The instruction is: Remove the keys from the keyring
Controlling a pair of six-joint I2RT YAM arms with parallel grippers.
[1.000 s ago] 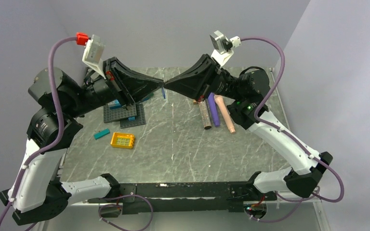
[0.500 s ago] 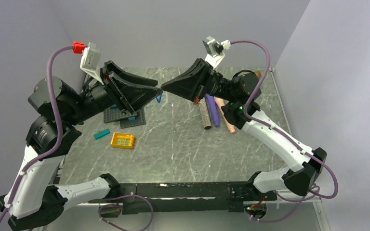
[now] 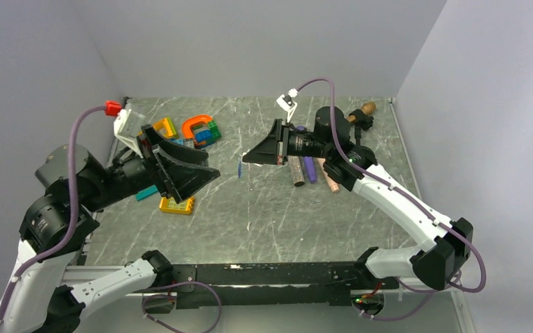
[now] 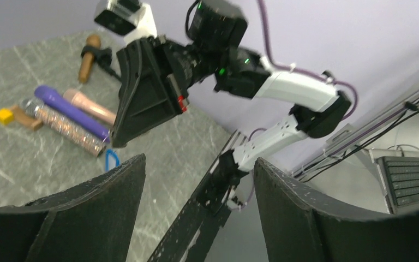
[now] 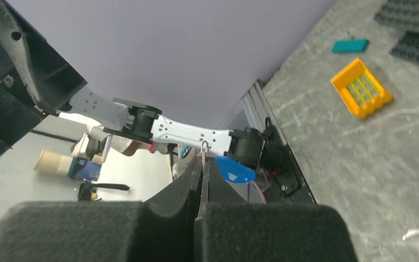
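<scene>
The keyring is a tiny bright-blue oval loop dangling just below the tip of my right gripper, above the middle of the table. In the right wrist view the right gripper is shut, pinching a thin metal wire loop, with the blue piece hanging beside it. In the left wrist view the blue keyring hangs under the right gripper. My left gripper is open, empty and a short way left of the keyring; its jaws stand wide apart. I cannot make out separate keys.
Coloured toy bricks lie at the back left. An orange-yellow brick and a teal bar lie under the left arm. Glittery, purple and pink cylinders lie beneath the right arm. Grey baseplates show in the right wrist view.
My left gripper has opened, let go and drawn back to the left and down. The right gripper, still shut, has swung lower with the keyring.
</scene>
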